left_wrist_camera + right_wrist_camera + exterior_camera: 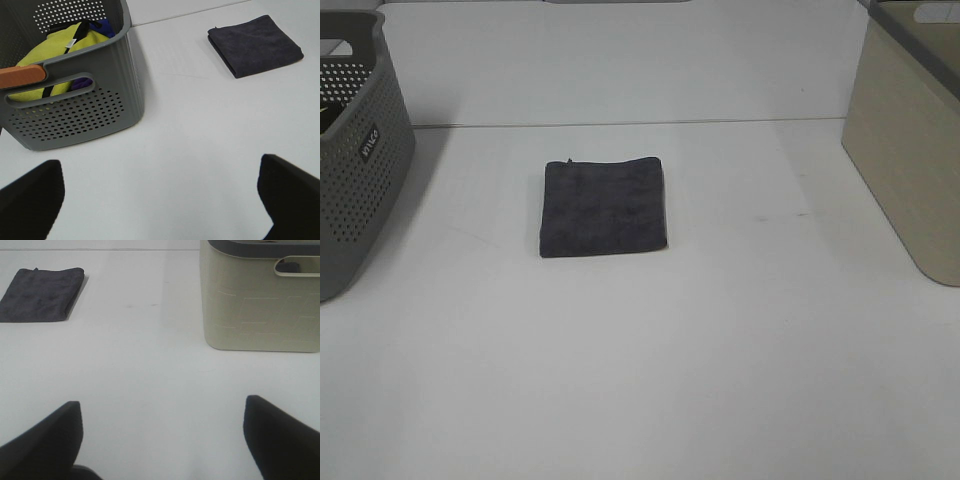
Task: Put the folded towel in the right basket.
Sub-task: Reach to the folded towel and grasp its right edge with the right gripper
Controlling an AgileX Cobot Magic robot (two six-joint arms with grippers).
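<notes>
A folded dark grey towel [605, 206] lies flat on the white table, near the middle. It also shows in the left wrist view [255, 46] and in the right wrist view [42, 294]. The right basket [912, 150] is beige with a grey rim and stands at the table's right edge; the right wrist view shows it too [260, 300]. My left gripper [160, 200] is open and empty, well back from the towel. My right gripper [162, 437] is open and empty, over bare table between towel and basket. Neither gripper appears in the exterior high view.
A grey perforated basket [355, 150] stands at the left edge, holding a yellow-green cloth [55, 55] and some dark items. An orange handle pad [22, 76] sits on its rim. The table's back edge [620, 122] meets a white wall.
</notes>
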